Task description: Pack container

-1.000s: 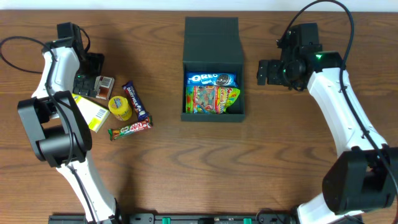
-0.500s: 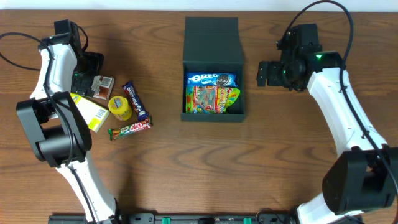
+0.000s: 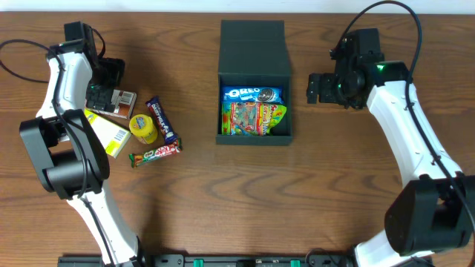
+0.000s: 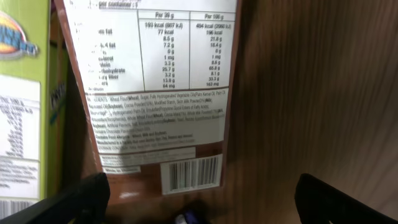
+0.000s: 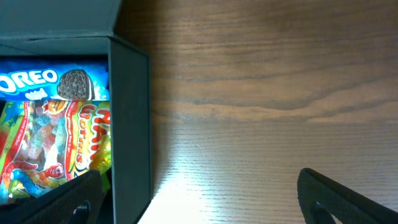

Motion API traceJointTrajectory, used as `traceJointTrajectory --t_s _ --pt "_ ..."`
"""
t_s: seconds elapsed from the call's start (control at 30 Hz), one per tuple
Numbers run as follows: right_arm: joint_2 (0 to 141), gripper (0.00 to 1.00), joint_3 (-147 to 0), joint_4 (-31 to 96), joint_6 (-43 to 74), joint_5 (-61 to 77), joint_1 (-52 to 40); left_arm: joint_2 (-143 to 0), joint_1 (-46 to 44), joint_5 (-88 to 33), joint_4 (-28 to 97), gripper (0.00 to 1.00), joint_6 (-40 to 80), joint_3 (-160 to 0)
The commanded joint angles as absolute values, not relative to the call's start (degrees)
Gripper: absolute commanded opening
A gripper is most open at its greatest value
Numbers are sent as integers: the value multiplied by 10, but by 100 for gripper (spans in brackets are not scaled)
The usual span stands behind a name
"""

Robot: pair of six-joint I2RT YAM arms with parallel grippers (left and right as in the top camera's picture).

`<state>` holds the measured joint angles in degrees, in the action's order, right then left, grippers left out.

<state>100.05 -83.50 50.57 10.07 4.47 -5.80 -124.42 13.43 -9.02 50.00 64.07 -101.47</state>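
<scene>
The desk point(image 3: 237, 200) was dark brown wood with a clear grain, and a pale strip point(image 3: 148, 6) ran along its far edge. The container point(image 3: 254, 139) sat in the middle of the far half, its lid point(image 3: 253, 44) folded back toward the far edge. Inside lay an Oreo packet point(image 3: 251, 94) at the far end and a gummy-worm packet point(image 3: 252, 117) nearer the front wall. Loose snacks were clustered at the left, all well apart from the container: a brown packet point(image 3: 122, 100), a yellow-green box point(image 3: 111, 135) just beside it, a yellow tub point(image 3: 143, 127), a dark blue bar point(image 3: 162, 120) and a red-and-green bar point(image 3: 156, 153).

The left tool point(image 3: 106, 90) hung over the brown packet with its jaws spread wide, gripping nothing. The left wrist view showed the packet's printed back between the two fingertips point(image 4: 81, 199), though contact could not be judged. The right tool point(image 3: 313, 87) stood just beside the container's right wall, jaws equally wide and empty, over bare wood.

Open room lay across the near half of the desk and between the snack cluster and the container's left wall. A black cable point(image 3: 15, 55) looped at the far left corner, and a dark rail point(image 3: 237, 261) lined the near edge.
</scene>
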Motion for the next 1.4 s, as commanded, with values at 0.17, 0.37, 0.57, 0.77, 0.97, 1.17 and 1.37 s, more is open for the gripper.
traceJointTrajectory --t_s 0.17,0.37,0.57,0.77,0.97,1.17,1.37 --pt "1003 99 -839 489 107 47 -57 -1376 139 -53 738 97 632 -1277" --pt "1004 99 -839 489 107 47 -57 -1405 133 -28 823 96 632 -1321" --pt "1004 99 -839 490 107 47 -57 -1441 133 -27 780 96 591 -1321" --pt "1004 99 -839 500 107 47 -57 -1444 134 -25 745 96 591 -1321" --pt "1004 99 -839 502 111 47 -57 -1444 132 -15 744 96 592 -1321" --pt "1004 99 -839 500 118 47 -57 -1444 130 -6 773 96 591 -1321" --pt "1004 99 -839 499 120 47 -57 -1447 130 2 755 96 587 -1321"
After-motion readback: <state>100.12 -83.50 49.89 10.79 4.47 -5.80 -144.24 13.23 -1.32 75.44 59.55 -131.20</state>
